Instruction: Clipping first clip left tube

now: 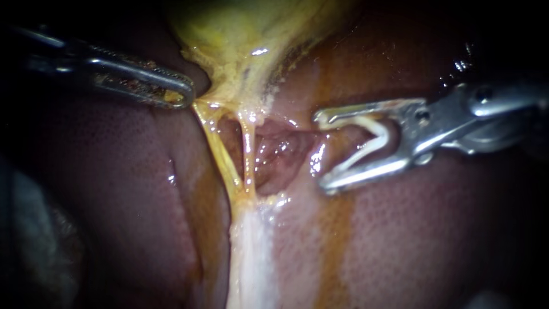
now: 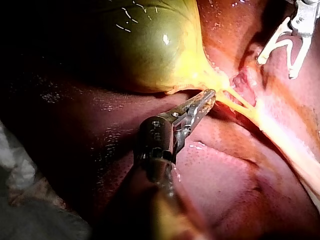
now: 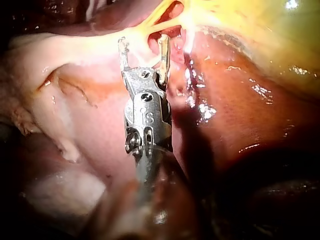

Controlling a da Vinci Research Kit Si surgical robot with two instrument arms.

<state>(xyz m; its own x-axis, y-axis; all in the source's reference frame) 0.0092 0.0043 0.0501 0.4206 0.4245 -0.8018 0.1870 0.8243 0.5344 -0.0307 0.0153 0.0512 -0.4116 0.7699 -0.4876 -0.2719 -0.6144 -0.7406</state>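
My right instrument (image 1: 320, 151) holds its two steel jaws spread wide. An open, white, V-shaped plastic clip (image 1: 372, 146) is seated between them, one arm against each jaw. The mouth of the clip faces the thin, yellow, stretched left tube (image 1: 220, 154) but stands apart from it. A second thin yellow tube (image 1: 249, 160) lies between them, just beside the left tube, and joins it at the end away from the gallbladder.

On the other side of the left tube, at its upper end, my left instrument (image 1: 186, 94) has its slim jaws closed on the yellow edge of the glistening green-yellow gallbladder (image 1: 240, 46). This seems to draw the tube taut over the dark red liver (image 1: 114, 189).

I judge this to be the approach, as the left tube carries no clip yet. The next move is to carry the open clip past the second tube until the left tube alone lies between its arms, then squeeze.

No brand, label or writing can be read on the tissue or the clip.
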